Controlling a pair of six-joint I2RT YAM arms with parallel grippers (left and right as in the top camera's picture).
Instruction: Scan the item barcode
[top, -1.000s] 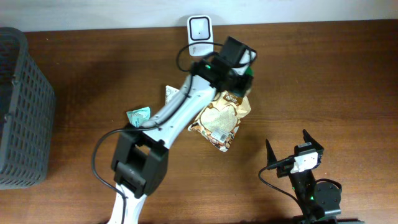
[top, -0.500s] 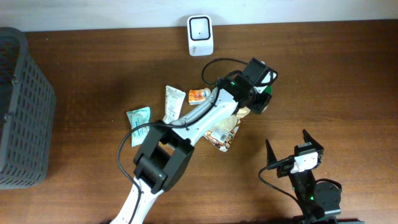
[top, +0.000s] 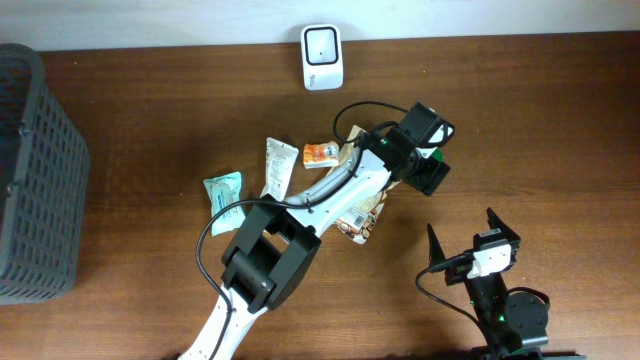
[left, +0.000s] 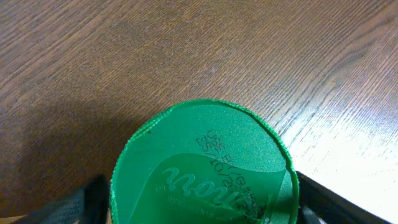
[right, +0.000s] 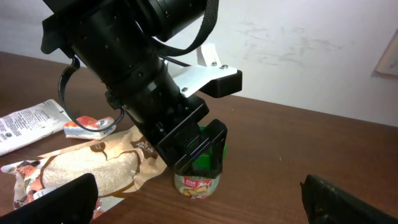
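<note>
Nothing sits in front of the white scanner (top: 321, 44) at the far edge of the tabletop (top: 560, 120), so no scan is under way. Whether any item has already passed the scanner cannot be read from here.

The task's likely item, a small green-lidded tub (right: 198, 180), stands upright on the wood just to the right of the brown snack bag (right: 93, 163) and well apart from the scanner. If the tub is unscanned, it has yet to be lifted and carried to the scanner window. The white sachet (top: 277, 165), teal packet (top: 222, 188) and orange packet (top: 322, 153) lie flat near the bag. The grey basket (top: 35, 170) sits at the far left.

The left arm (top: 330, 185) stretches diagonally across the tabletop and over the bag, with its wrist bent down. The left claw (right: 200, 158) comes down over the tub, one finger on each side of its wall and the lid filling the space between them. I cannot tell whether the fingers press the tub or stand just clear of it.

The right claw (top: 467, 238) rests near its base at the near edge, spread wide and holding nothing.
</note>
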